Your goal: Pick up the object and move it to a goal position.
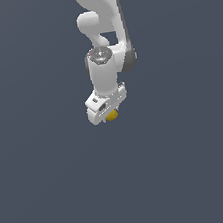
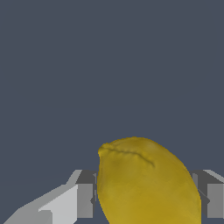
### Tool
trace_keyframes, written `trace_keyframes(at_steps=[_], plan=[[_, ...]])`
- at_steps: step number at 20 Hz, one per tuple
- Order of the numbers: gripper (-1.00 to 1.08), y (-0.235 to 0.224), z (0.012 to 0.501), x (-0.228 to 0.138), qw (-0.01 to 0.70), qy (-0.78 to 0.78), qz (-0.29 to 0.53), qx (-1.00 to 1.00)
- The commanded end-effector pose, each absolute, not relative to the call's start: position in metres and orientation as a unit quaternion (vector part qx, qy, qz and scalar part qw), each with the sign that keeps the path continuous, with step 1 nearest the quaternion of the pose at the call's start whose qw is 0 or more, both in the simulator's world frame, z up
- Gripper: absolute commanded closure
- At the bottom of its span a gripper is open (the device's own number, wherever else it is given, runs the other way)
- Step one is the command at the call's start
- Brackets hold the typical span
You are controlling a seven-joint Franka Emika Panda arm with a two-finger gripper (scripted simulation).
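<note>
The object [image 2: 146,183] is a mustard-yellow, lemon-like lump that fills the space between my two grey fingers [image 2: 85,199] in the wrist view. In the exterior view only a small yellow part of the object [image 1: 112,115] peeks out below the white hand, and the gripper [image 1: 109,115] points straight down over it. The fingers press against both sides of the lump, so the gripper is shut on it. Whether the object rests on the surface or hangs above it cannot be told.
A plain dark blue-grey surface [image 1: 53,183] fills both views. The white arm [image 1: 103,28] comes down from the upper edge of the exterior view. No goal marker shows.
</note>
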State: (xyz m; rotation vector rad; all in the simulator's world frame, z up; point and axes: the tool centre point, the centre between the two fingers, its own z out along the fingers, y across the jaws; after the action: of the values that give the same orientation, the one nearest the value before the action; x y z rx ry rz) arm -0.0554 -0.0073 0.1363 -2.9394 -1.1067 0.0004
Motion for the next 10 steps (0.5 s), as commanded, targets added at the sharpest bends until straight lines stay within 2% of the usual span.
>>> trace_keyframes(at_steps=[1,10], plan=[[1.08,-0.026,0.162,-0.054,0.001,-0.352,-0.001,-0.936],[1.08,-0.095,0.254,-0.049,0.002,-0.353,-0.001,-0.936]])
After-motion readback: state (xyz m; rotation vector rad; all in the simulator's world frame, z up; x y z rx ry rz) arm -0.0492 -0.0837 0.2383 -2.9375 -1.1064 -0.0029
